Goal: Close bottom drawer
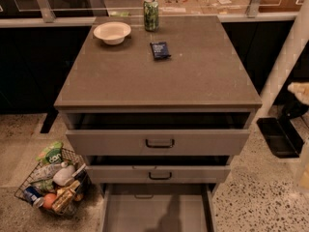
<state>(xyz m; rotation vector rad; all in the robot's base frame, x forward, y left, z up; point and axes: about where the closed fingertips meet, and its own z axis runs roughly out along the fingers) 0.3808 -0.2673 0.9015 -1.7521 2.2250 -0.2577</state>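
- The bottom drawer (145, 212) stands pulled far out at the foot of the cabinet. Its plain grey inside is open to view, and its front runs off below the picture.
- The pincer (300, 92) hangs at the far right edge, beside the cabinet and well apart from the drawer. Only a pale part of it shows, so I cannot tell whether it is apart or together.
- I judge the push has not begun. To do it well, the pincer should drop low and meet the drawer front near its middle. It should then press straight back along the rails until the front sits flush.
- A push off to one side may skew the drawer. A push too high may catch the middle drawer (159, 174), which stands slightly out, as does the top drawer (159, 141).
- The brown surface (193, 76) carries a cream bowl (112, 32), a green can (151, 14) and a dark packet (160, 50), all toward the back.
- A wire basket (53, 185) of groceries sits on the speckled floor (251, 207) to the left, near the drawer.
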